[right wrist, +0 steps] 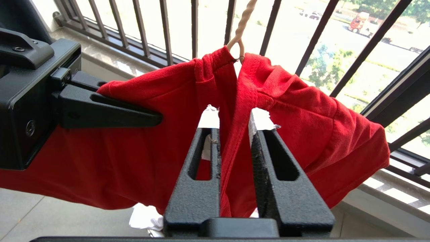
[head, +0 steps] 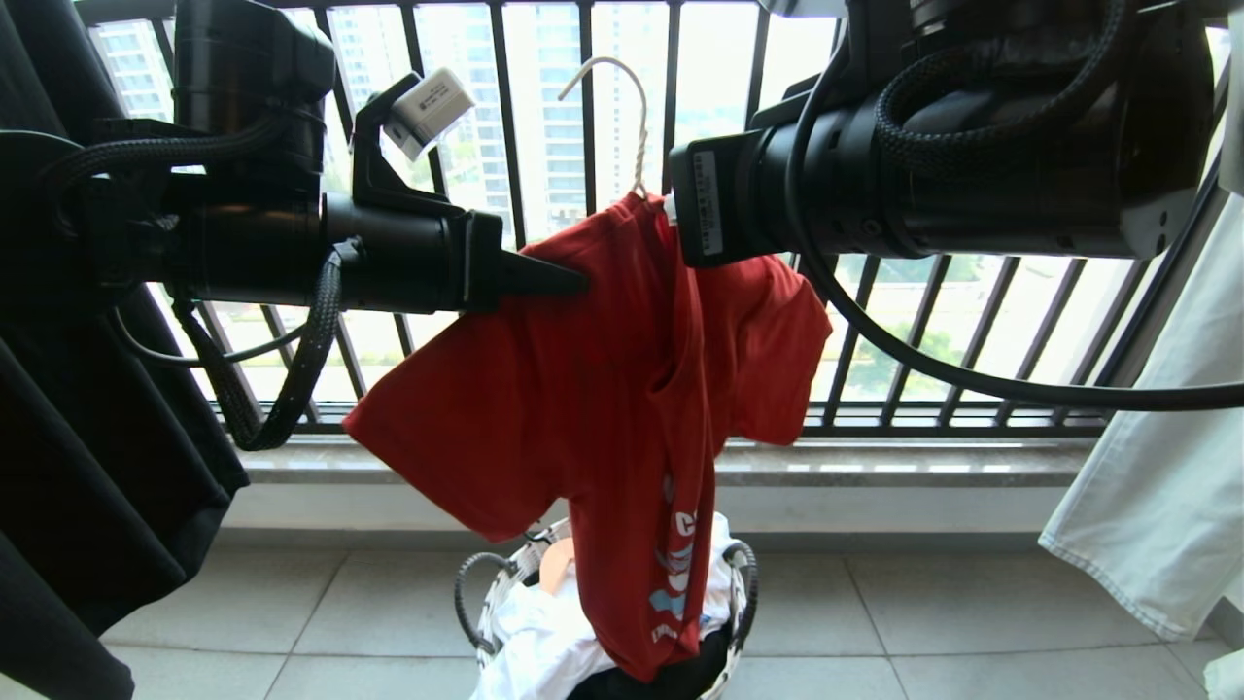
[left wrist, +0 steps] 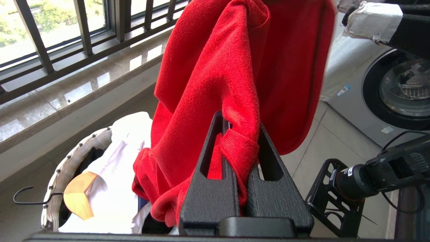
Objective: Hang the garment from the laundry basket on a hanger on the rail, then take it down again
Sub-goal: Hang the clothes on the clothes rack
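- The red T-shirt hangs on the wire hanger, held up in front of the window railing and over the basket on the floor.
- The hanger's hook is free in the air; the rail is not in view.
- Its twisted neck rises out of the shirt's collar, seen close in the right wrist view.
- Left hand: it comes in from the left at shoulder height, its 2 fingers together and clamped on a ribbed hem of the shirt.
- Right hand: just below the collar, its 2 fingers a little apart, with a fold of the shirt running down between them; the cloth lies against the inner faces, and I cannot tell whether it is pinched.
- In the head view a white tip of the right hand shows just past its gripper body, by the collar.
- The shirt's lower hem dips into the basket, which holds white cloth, something dark and a wooden hanger.
- A black garment hangs at the far left, a white one at the far right.
- A washing machine stands beyond the shirt in the left wrist view.
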You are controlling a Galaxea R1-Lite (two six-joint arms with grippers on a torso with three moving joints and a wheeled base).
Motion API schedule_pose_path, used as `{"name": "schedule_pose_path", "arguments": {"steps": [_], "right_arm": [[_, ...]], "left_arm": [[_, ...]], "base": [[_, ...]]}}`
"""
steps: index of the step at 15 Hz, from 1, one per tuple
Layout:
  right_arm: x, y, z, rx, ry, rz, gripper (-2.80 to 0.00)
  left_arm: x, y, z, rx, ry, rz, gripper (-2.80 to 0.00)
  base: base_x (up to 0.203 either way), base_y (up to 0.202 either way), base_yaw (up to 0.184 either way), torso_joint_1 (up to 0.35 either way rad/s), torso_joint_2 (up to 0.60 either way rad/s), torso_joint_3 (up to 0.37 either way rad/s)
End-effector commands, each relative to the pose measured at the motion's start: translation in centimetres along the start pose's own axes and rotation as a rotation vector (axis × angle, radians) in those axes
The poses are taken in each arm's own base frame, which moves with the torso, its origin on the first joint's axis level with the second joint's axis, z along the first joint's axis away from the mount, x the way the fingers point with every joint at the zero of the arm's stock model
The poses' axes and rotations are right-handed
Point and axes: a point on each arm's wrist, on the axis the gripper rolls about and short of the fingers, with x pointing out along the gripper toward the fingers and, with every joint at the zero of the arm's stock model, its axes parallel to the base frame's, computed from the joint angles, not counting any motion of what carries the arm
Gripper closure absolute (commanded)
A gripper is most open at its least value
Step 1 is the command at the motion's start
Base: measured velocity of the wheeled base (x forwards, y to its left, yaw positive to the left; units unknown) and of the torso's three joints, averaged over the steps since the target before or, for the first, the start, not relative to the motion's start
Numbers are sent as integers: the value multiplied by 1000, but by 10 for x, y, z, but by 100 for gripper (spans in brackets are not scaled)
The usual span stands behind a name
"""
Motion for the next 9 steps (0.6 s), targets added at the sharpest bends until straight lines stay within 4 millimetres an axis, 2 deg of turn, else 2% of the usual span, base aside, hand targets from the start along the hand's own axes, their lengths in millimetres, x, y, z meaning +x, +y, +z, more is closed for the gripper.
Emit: {"name": "schedule_pose_path", "arguments": {"steps": [1,7,8,9], "right_arm": [[0,3,-2,-7,8,6,-280],[-6,4,-8,-18,27,-23,-280],[-12,0,-11,-26,39,-34,0],[-21,-5,-14,-34,45,-39,0]], "left_arm": [[-2,-2,1,-1,-37,-10,0],[-8,-6,6,-4,-101,-18,0],[-9,-6,6,-7,-105,-18,0],[-10,-7,7,-10,-107,-17,0]], "base": [[0,0,0,0,0,0],[0,0,0,0,0,0],[0,0,0,0,0,0],[0,0,0,0,0,0]]}}
